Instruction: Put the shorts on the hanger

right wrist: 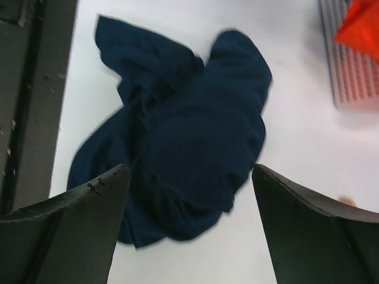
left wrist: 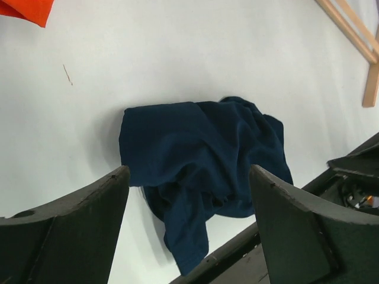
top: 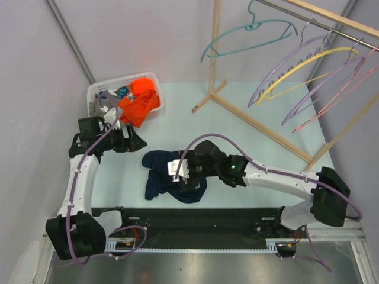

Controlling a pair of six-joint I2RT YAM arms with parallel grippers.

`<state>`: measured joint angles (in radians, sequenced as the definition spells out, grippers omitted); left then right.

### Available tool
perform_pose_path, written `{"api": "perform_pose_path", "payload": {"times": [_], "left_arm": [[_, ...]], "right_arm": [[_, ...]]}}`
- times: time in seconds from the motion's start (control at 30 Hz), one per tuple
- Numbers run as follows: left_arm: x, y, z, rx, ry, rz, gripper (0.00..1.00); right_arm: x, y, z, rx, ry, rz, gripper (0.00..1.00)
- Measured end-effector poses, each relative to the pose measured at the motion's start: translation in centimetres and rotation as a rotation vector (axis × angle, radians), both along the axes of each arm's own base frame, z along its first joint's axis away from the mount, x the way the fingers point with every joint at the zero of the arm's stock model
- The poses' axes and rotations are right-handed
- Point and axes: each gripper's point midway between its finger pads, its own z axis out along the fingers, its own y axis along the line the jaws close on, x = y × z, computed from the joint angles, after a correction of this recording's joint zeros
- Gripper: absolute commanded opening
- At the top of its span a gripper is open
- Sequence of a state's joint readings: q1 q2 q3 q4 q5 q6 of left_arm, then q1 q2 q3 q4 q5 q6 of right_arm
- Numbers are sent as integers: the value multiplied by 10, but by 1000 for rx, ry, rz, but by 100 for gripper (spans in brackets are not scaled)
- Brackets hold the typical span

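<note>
**Top external view:** fixed high above and behind both arm bases, looking steeply down over the whole counter [top: 183, 124] from far range.

**Left wrist view:** set behind the left jaws and looking out between them, tilted down at the counter. The shorts [left wrist: 201, 148] lie just ahead of the jaws, at close range.

**Right wrist view:** set behind the right jaws, facing almost straight down and nearer still. The shorts fill the gap between the jaws.

All three views share the shorts and the counter around them.

One shorts [top: 159, 171], one basket [top: 121, 81] — five hangers [top: 254, 25].
</note>
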<state>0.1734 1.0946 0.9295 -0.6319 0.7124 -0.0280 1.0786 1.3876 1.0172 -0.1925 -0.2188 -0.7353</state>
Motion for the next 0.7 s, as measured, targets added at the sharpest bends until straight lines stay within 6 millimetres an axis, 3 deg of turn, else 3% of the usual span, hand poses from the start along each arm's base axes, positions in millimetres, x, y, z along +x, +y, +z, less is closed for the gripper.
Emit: {"api": "perform_pose_path", "payload": {"times": [0.07, 0.2, 0.27, 0.33, 0.37, 0.43, 0.5, 0.6, 0.7], "left_arm": [[-4, 0, 0, 14, -6, -12, 86], [-9, 2, 3, 49, -33, -30, 86], [-12, 4, 6, 73, -60, -33, 86], [-13, 5, 10, 89, -79, -35, 86], [-14, 5, 12, 96, -89, -39, 86], [-14, 5, 16, 107, -108, -44, 86], [-14, 6, 16, 114, -114, -48, 86], [-14, 7, 15, 129, -118, -52, 85], [-12, 10, 13, 164, -141, -71, 85]], "right_arm": [[-6, 14, -6, 19, 11, 51, 88], [-15, 38, -16, 57, 31, 112, 76], [-10, 48, -26, 68, 42, 101, 73], [4, 51, -42, 57, 52, 63, 62], [15, 51, -53, 42, 67, 34, 58], [61, 43, -81, 1, 107, -87, 46], [101, 30, -93, -14, 138, -200, 41], [166, 9, -79, 46, 167, -401, 43], [207, -13, -54, 127, 182, -540, 50]]}}
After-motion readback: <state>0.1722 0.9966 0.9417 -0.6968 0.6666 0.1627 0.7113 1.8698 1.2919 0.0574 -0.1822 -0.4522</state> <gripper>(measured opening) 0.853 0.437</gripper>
